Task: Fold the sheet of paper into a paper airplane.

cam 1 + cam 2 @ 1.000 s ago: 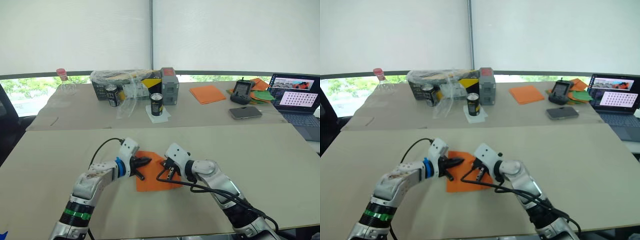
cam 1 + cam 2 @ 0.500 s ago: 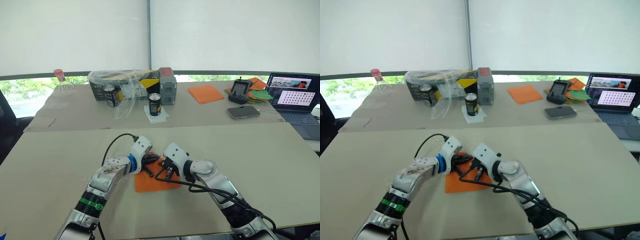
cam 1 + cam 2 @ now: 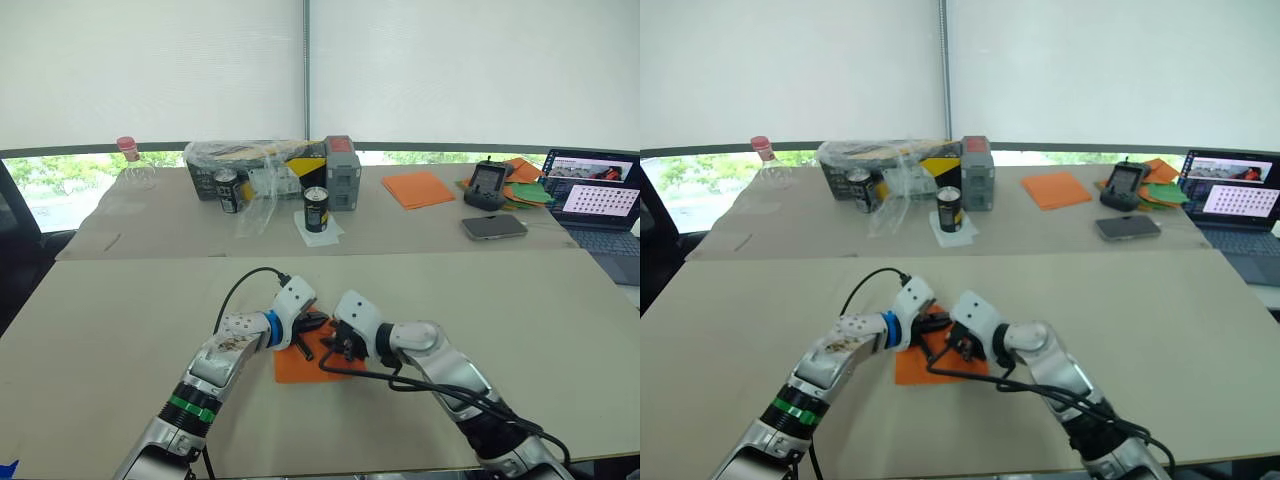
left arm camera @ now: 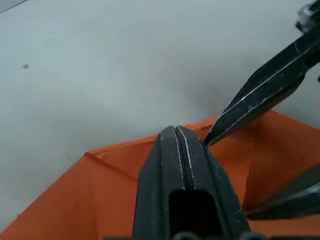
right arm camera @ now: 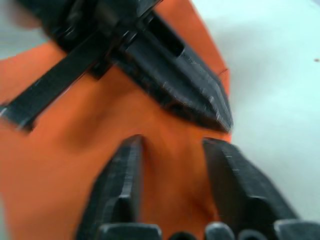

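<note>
**Both grippers met over the orange paper, near table edge**

Item: paper (image 3: 305,362), orange, single sheet, partly folded. It lay flat on the near table (image 3: 120,330), centre, at about 12 o'clock from the robot. In the left wrist view a raised crease ran off one corner, with a folded flap beside it (image 4: 105,165). No pointed nose was formed; the airplane looked, by judgement, at an early fold.

Left gripper (image 3: 312,326): came in from 8 o'clock and lay over the far-left part of the sheet. Fingers (image 4: 175,160) were pressed together, nothing between them, tip down on the paper near its far edge.

Right gripper (image 3: 340,345): came in from 4 o'clock, over the sheet's centre. Fingers (image 5: 122,185) stood narrowly apart, straddling paper but not pinching it, as far as could be told.

Key relation: the two tips were almost touching, left just beyond and to 10 o'clock of right. The paper spread from under both toward 6 o'clock. Both arms were equally near; the left looked placed to pin, the right to lift or press a flap.

Containers: a box (image 3: 262,165) under clear plastic wrap on the far table at 11 o'clock; contents could not be told. Two cans (image 3: 314,208) stood by it, a bottle (image 3: 128,165) farther left.

Elsewhere: a stack of orange sheets (image 3: 415,187) at 1 o'clock; phone (image 3: 494,226) and laptop (image 3: 600,205) at 2 o'clock.
</note>
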Robot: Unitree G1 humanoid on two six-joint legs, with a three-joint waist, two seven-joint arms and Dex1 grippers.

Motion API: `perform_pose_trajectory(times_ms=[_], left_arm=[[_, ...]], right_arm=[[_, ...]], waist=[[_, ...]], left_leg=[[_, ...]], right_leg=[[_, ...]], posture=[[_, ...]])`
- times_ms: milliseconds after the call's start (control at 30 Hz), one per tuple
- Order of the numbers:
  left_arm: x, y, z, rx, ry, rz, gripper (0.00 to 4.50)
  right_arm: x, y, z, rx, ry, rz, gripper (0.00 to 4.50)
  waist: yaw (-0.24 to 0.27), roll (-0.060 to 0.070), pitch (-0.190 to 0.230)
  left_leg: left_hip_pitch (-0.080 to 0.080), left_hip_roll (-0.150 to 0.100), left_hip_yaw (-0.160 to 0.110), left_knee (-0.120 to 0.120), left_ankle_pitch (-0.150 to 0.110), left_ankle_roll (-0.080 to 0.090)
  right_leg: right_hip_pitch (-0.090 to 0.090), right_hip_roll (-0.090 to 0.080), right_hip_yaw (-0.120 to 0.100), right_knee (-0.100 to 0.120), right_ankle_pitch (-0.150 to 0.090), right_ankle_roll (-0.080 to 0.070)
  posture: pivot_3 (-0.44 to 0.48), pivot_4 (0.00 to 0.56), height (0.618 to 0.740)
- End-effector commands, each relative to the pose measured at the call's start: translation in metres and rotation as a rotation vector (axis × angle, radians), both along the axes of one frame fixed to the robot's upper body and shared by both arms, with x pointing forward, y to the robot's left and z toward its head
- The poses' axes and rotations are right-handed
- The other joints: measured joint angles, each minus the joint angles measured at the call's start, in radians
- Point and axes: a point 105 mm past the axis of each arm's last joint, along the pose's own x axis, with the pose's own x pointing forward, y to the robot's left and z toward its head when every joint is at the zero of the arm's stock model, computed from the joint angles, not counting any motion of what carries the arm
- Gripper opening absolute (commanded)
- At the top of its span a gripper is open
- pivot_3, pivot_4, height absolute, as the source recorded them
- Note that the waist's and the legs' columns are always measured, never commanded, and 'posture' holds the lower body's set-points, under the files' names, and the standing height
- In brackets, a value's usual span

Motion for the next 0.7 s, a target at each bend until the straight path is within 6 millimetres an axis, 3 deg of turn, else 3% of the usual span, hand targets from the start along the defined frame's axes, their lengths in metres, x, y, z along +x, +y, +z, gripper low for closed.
perform_pose_trajectory(times_ms=[33,133,267,400,533,700], left_arm=[[-0.003,0.009,-0.016,0.031,0.049,0.015,0.00],[-0.002,0.009,-0.017,0.031,0.049,0.019,0.00],[-0.003,0.007,-0.018,0.028,0.051,0.017,0.00],[-0.006,0.005,-0.019,0.024,0.053,0.013,0.00],[-0.007,0.007,-0.021,0.029,0.054,0.020,0.00],[-0.006,0.008,-0.020,0.028,0.052,0.024,0.00]], right_arm=[[-0.002,-0.010,0.017,0.067,0.002,-0.020,2.64],[0.005,-0.018,0.033,0.135,-0.016,-0.072,2.64],[0.016,-0.020,0.037,0.175,-0.029,-0.129,1.51],[0.028,-0.021,0.020,0.146,-0.031,-0.175,0.15],[0.031,-0.010,0.016,0.222,0.000,-0.171,0.06],[0.028,-0.008,-0.004,0.188,0.065,-0.176,0.06]], waist=[[0.006,0.000,0.000],[0.007,0.000,0.001],[0.009,0.000,0.000],[0.012,0.000,0.000],[0.012,0.000,0.000],[0.013,0.000,0.000]], left_leg=[[0.000,0.000,0.000,0.000,0.000,0.000],[-0.001,0.000,0.000,0.000,0.000,0.000],[-0.001,0.000,0.000,0.000,0.000,0.000],[-0.001,0.000,0.000,0.000,0.000,0.000],[-0.001,0.000,0.001,0.000,0.000,0.000],[-0.001,0.000,0.000,0.000,0.000,0.000]], right_leg=[[0.000,0.000,0.000,0.000,0.000,0.000],[0.000,0.000,0.000,-0.001,0.000,0.000],[0.000,0.000,0.000,-0.001,0.000,0.000],[0.000,0.000,0.000,-0.001,0.000,0.000],[0.000,0.000,0.000,-0.002,0.000,0.000],[0.000,0.000,0.000,-0.001,0.000,0.000]], posture=[[0.000,0.150,0.740],[0.000,0.150,0.740],[0.000,0.150,0.740],[0.000,0.150,0.740],[0.000,0.150,0.740],[0.000,0.150,0.740]])
